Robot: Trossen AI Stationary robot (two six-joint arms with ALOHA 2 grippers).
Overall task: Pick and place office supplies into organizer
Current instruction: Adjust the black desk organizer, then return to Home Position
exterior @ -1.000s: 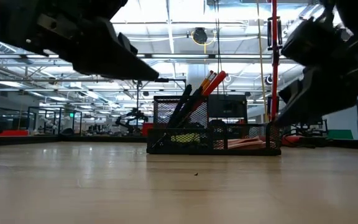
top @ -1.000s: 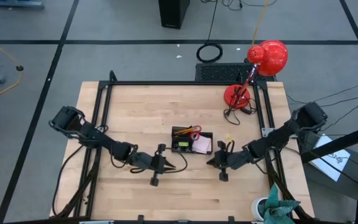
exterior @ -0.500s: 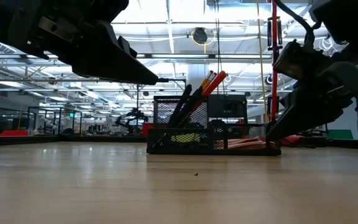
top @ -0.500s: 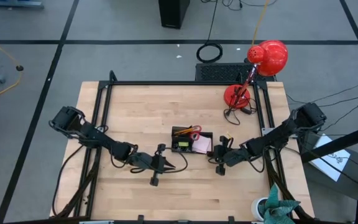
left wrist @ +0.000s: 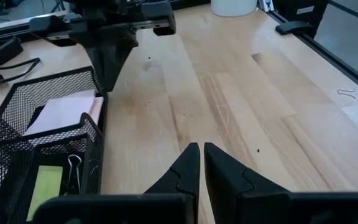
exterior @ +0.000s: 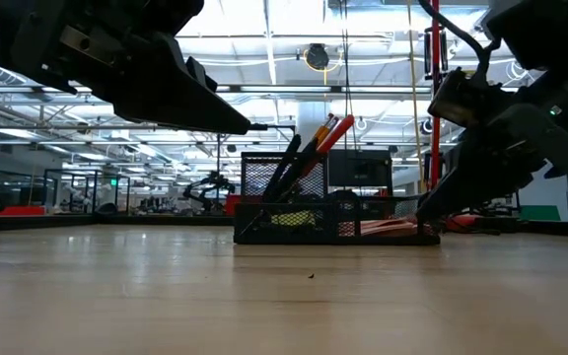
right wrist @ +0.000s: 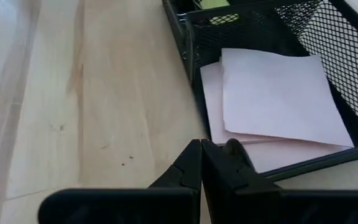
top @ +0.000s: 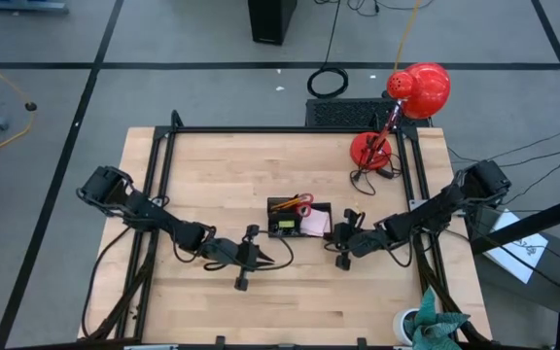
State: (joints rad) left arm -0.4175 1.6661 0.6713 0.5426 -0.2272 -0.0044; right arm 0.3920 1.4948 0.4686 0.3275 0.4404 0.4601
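Overhead strip lights and a pale wooden desk frame the scene. The right gripper, jaws clenched on nothing, now sits with its tips against the wire wall of the organizer, having slid in from about four o'clock of the tray over the last second; the tray's near end has shifted slightly toward the centre of the desk with it. That reads as a nudge or straightening push rather than a pick, and suggests the sorting is all but done. The left gripper, jaws nearly closed and empty, still hovers above bare wood at about eight o'clock of the tray. Inside, the pink sticky-note pad lies flat in the low compartment nearest the right gripper, with a binder clip and a yellow item in the next section. Pens and pencils stand in the taller mesh cup, leaning. From above, the organizer's long axis runs nine to three across the desk. A red desk lamp stands at one o'clock.
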